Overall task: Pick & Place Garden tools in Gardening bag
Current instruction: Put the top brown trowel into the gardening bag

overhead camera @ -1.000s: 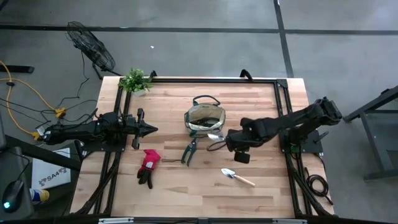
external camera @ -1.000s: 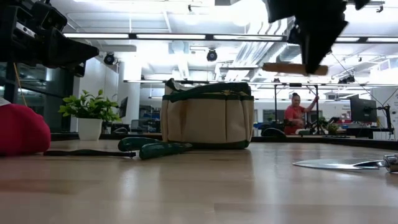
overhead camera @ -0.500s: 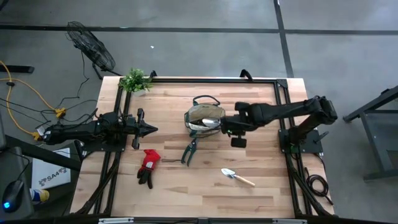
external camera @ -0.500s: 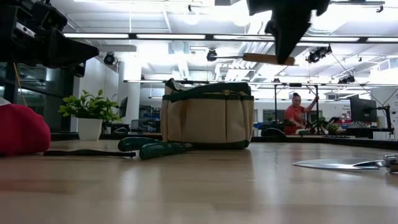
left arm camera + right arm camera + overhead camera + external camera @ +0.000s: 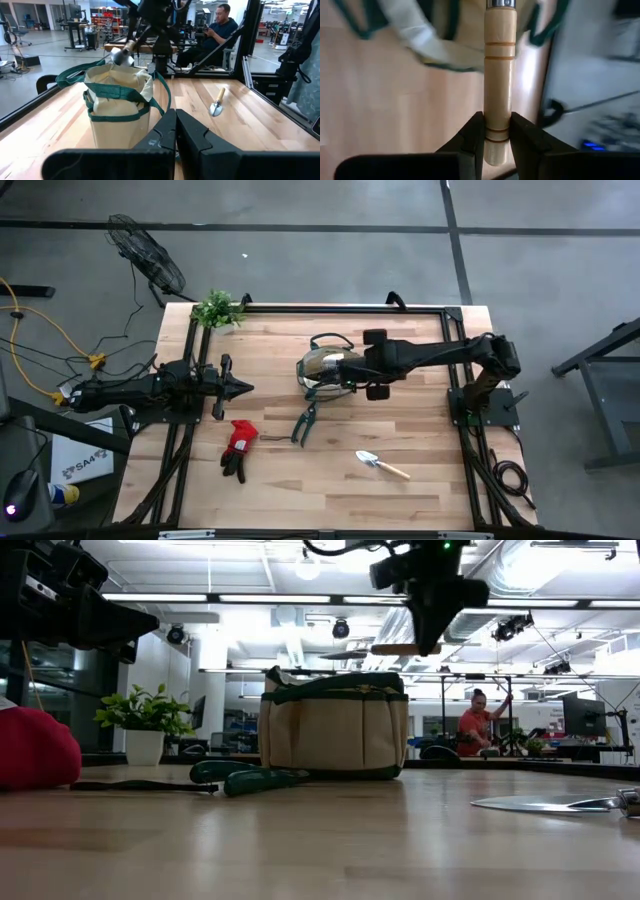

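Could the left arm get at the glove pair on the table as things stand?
Probably yes. The left end effector is shut and empty, and the glove pair lies in the open just beside it, nothing on top; the pruning shears lie apart from it.

Smooth wooden trowel handle (image 5: pixel 498 75), matt cloth bag (image 5: pixel 119 107), wood-grain table (image 5: pixel 430 480).

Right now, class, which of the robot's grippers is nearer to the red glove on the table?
Left. The left gripper waits just above the glove in the overhead view; the right gripper is farther off, over the bag, holding a trowel.
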